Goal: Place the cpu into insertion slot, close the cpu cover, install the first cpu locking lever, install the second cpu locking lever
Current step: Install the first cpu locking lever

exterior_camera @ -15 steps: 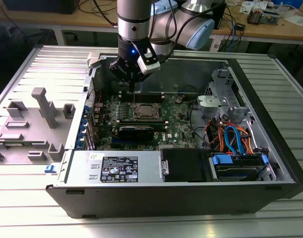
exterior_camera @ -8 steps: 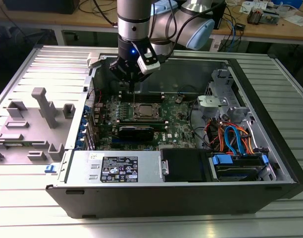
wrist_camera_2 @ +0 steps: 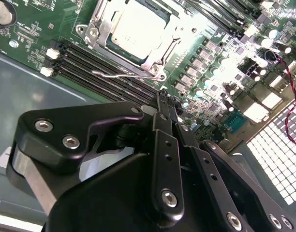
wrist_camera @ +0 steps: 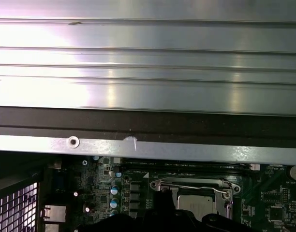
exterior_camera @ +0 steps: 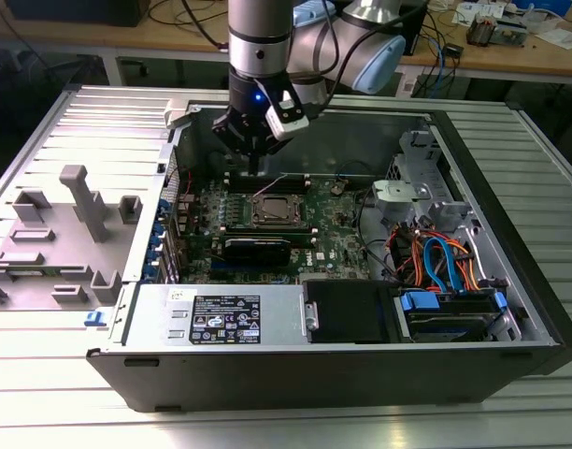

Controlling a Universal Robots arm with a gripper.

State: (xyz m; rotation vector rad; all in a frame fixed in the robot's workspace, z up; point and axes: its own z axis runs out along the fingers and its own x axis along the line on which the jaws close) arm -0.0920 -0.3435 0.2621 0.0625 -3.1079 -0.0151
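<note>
Exterior view: your gripper hangs upright inside the open computer case, tips low over the green board, just beside the socket on its far side. Second wrist view: fingers pinched together, nothing between them. That makes a narrow tip, which I judge suits nudging thin wire rather than carrying. The chip sits flat in the socket, its dull grey-tan top showing through the window of the silver cover lying down over it. A wire lever stands raised at an angle by one edge, not latched. First wrist view: chip square in its frame, lever raised at the side nearest the case wall.
</note>
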